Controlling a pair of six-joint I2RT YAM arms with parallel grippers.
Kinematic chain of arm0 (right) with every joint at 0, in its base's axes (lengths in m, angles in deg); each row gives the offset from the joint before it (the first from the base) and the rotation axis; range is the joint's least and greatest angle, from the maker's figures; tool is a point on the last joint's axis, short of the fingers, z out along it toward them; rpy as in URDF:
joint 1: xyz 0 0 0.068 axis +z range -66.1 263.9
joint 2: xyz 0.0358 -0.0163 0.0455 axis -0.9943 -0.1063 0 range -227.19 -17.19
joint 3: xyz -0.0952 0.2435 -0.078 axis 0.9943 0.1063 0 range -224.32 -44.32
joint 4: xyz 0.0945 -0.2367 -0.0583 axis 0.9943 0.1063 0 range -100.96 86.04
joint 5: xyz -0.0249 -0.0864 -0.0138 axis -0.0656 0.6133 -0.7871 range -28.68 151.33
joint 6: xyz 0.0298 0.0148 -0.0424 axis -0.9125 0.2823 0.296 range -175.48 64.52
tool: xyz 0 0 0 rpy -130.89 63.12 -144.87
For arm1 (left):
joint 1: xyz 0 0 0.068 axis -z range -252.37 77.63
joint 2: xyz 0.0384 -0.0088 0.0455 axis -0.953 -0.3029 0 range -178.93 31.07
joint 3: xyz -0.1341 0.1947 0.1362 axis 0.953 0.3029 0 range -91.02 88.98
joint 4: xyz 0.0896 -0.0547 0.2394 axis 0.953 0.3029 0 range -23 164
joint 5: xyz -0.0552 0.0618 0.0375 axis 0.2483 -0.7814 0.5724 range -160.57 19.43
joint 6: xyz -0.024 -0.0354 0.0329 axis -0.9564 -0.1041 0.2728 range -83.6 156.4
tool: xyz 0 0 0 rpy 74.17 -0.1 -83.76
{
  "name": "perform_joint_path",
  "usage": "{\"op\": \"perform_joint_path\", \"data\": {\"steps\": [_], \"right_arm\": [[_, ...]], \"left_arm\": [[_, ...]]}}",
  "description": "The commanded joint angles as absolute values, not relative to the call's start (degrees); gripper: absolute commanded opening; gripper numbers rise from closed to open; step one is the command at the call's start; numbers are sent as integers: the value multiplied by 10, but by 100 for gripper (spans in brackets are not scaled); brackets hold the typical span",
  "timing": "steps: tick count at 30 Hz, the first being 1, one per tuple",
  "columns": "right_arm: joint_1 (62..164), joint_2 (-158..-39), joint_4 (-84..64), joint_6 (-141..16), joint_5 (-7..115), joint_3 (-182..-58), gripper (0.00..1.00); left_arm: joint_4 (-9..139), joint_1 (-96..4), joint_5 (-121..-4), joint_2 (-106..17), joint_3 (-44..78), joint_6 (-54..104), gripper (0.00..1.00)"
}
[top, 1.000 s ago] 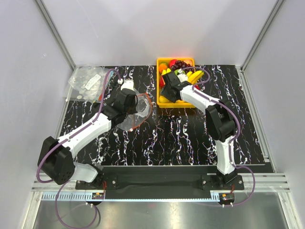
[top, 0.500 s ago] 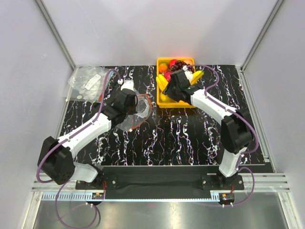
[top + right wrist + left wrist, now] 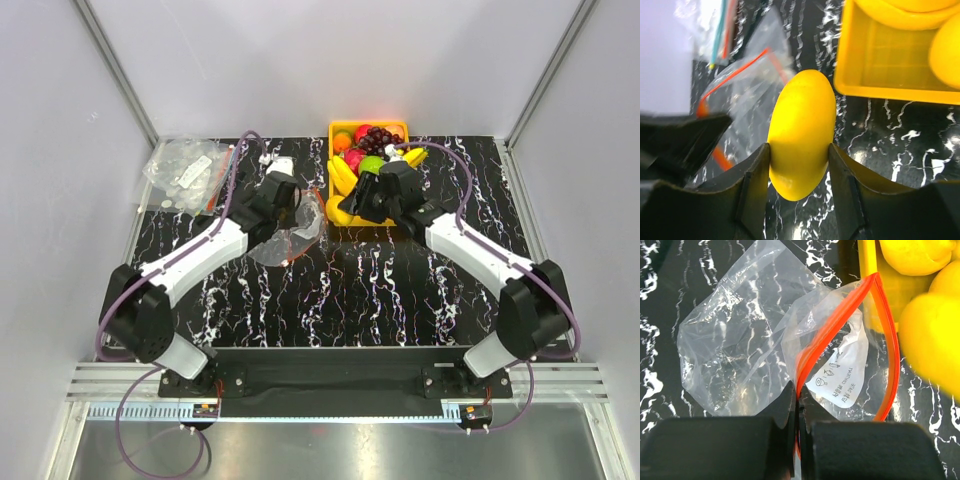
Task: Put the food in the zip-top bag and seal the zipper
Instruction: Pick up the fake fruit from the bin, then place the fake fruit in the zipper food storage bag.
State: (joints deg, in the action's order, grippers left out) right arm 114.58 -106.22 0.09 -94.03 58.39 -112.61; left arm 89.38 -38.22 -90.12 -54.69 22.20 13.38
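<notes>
Left gripper (image 3: 797,407) is clamped tight, jaws fully together, pinching the bag (image 3: 735,335) right at its mouth edge w/ the zipper (image 3: 835,319) caught b/w the fingers. Bag lies on the black marbled table (image 3: 400,290), just left of the yellow tray (image 3: 332,150). Its body is crumpled out to the left and the mouth faces the tray. The red-orange strip splits from the pinch point into a teardrop loop, so the mouth is gaping, not sealed. A white label (image 3: 837,380) w/ small print shows through the plastic inside the loop.

Right gripper (image 3: 799,150) is approx half open and has hold of a smooth oval yellow fruit (image 3: 800,125), one finger pressed on each side. In the right wrist cam the fruit hangs over the table b/w the tray's near left corner and the bag mouth, tray on the right, bag on the left. It's not inside the bag. Can't tell what it is exactly, lemon or mango maybe.

Rest of the food sits in the tray at the far side of the table: dark grapes (image 3: 378,135) at the far end, bananas (image 3: 342,175) along the left wall, plus a green fruit (image 3: 372,163) and an orange (image 3: 343,140). A pile of clear packets (image 3: 185,170) sits at the far left corner, apart from the bag.
</notes>
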Motion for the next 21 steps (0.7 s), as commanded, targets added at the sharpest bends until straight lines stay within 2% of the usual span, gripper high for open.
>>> {"op": "perform_joint_path", "data": {"steps": [1,9,17,21], "right_arm": [[1144,-1014,-67,-899,508,-1109,34],[1145,-967,-77,-882,444,-1086,34],[1147,-1016,-100,-899,394,-1102,34],[1154,-1056,-124,-902,393,-1109,34]], "left_arm": [[912,-384,-885,-576,169,124,0],[929,-384,-886,-612,139,121,0],[910,-384,-774,-599,127,98,0],[908,-384,-754,-570,134,89,0]]}}
